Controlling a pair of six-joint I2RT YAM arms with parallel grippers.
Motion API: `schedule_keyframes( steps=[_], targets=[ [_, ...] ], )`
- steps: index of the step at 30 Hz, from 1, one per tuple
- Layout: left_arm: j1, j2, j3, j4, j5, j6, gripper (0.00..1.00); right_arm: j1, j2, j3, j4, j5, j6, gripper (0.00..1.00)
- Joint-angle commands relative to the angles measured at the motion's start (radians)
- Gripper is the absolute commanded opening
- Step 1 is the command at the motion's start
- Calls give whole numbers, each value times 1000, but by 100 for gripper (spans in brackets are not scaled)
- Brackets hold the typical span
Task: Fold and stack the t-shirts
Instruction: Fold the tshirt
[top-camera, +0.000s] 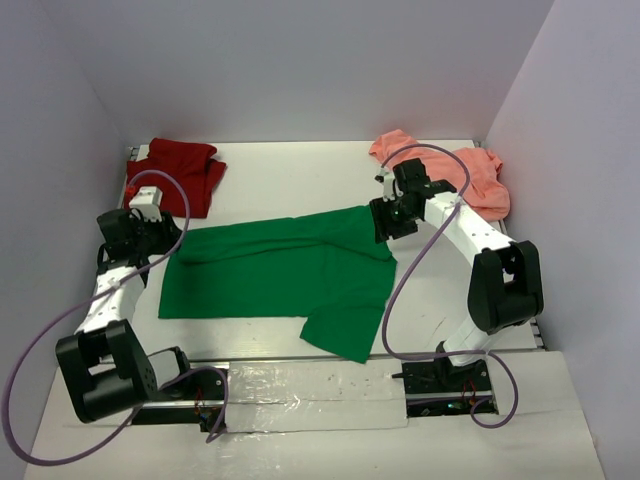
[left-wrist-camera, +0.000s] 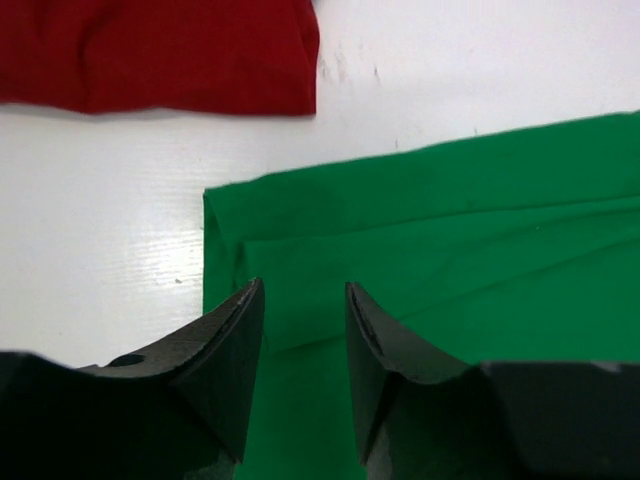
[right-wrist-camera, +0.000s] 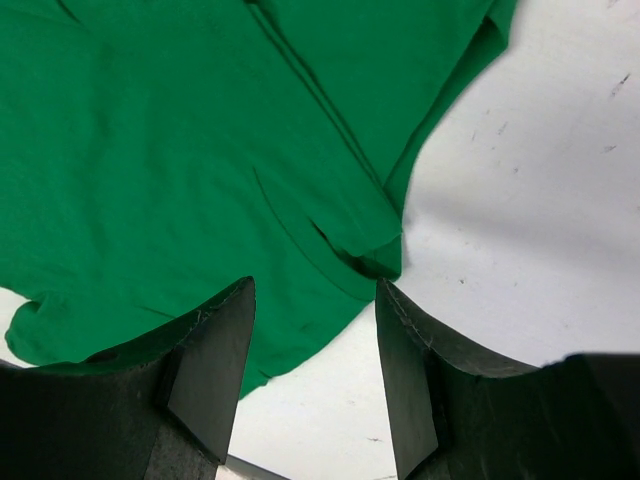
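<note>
I'm watching the soft green t-shirt lying creased, partly folded on the desk; dark red t-shirt bunched far left, salmon t-shirt far right, partly behind my arm; left hand and right hand hovering open, empty

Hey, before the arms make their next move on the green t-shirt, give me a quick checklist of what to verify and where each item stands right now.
1. Left hand open, holding nothing: ok.
2. Right hand open, holding nothing: ok.
3. Green t-shirt lying flat: not ok; its far edge is folded over and one sleeve sticks out toward the near side.
4. Red t-shirt apart from the green one: ok; bare table shows between them.
5. Pink t-shirt clear of the right arm: cannot tell; the arm crosses in front of it in the top view.
</note>
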Motion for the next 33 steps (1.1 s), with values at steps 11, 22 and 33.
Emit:
schedule_keyframes(
  steps=[11, 22, 33],
  targets=[
    [6, 352, 247, -110, 91, -9, 33, 13, -37, 32, 9, -61, -41, 59],
    [-2, 513, 342, -211, 60, -9, 23, 10, -43, 15, 19, -18, -47, 59],
    [-3, 455, 288, -190, -21, 8, 16, 10, -49, 6, 19, -39, -52, 59]
  ],
)
